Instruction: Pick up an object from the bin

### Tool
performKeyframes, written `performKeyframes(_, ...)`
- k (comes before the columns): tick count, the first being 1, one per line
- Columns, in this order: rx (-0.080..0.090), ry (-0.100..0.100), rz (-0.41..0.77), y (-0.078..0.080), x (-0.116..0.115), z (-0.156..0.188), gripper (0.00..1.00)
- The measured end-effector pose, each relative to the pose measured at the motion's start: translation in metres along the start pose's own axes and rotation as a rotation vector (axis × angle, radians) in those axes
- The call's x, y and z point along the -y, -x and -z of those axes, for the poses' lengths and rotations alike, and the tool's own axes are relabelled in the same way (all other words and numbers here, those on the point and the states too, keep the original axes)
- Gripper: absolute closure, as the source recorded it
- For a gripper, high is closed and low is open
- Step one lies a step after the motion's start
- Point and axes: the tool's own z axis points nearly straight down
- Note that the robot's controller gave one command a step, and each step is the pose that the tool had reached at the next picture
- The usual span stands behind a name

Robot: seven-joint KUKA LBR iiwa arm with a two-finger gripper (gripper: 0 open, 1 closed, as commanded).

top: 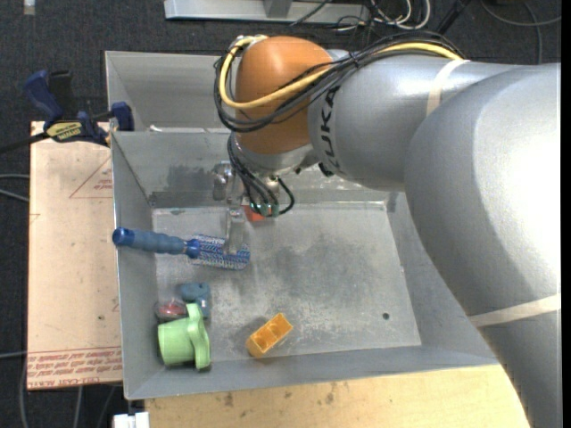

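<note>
Lying under the pincer: blue-handled brush, speckled bristle head

Dark carpeted floor, tangled cables, grey metal base at the top

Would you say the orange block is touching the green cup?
No, the orange block lies clearly apart from the green cup.

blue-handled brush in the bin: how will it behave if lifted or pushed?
The blue-handled brush looks like stiff plastic, probably light. Lifted at the bristle end, under the gripper, its long handle may droop or swing. The flat head likely keeps it from rolling.
</note>
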Motion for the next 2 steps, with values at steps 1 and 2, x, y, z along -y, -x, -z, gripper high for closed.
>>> performKeyframes(1,-0.004,-0.001,-0.075,-0.1131,-0.0176,-0.0602,0.0)
performKeyframes(2,0.005,0.0,-0.079,-0.1089,-0.0159,-0.0576,1.0)
